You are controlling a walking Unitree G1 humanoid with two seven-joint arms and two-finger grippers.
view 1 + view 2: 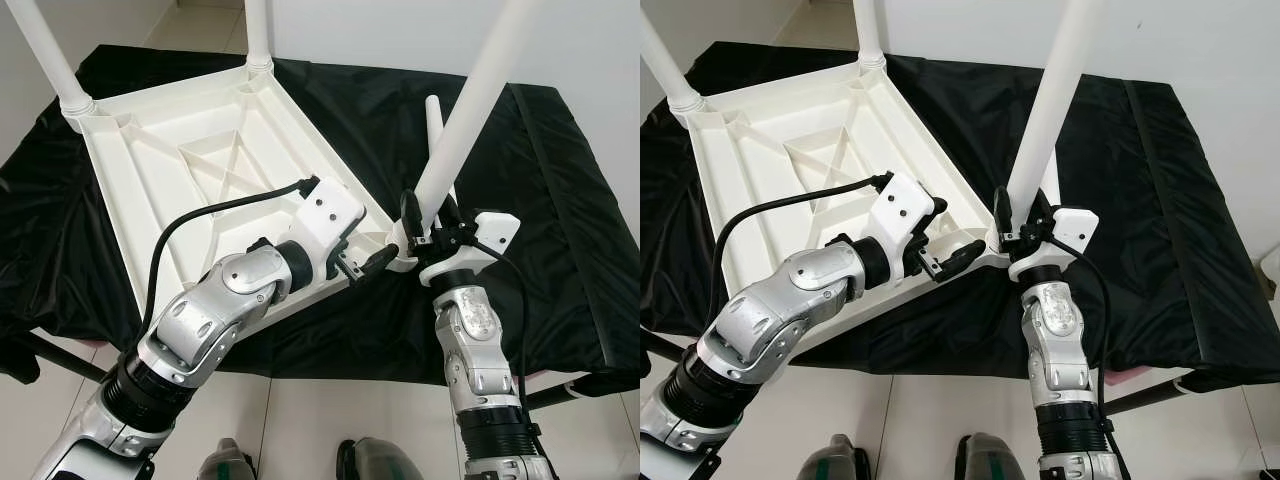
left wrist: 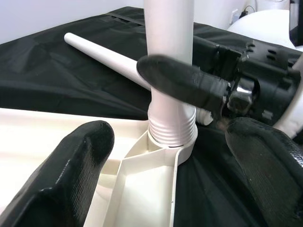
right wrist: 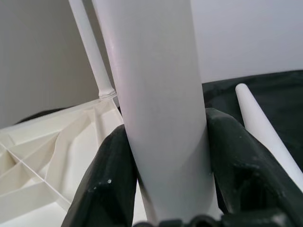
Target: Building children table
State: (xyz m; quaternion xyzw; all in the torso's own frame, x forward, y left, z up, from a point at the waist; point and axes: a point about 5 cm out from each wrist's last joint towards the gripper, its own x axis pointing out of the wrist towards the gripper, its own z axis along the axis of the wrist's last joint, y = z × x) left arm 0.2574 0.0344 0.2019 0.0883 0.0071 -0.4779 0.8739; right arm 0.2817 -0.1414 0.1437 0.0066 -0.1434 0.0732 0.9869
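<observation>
White table leg [image 1: 462,130] stands clamped in the right hand [image 1: 428,222] at the upturned tabletop's [image 1: 180,160] corner socket; left hand [image 1: 366,262] spread wide beside it.

No readable text, label, brand, number or sign is showing in any of the views.
</observation>
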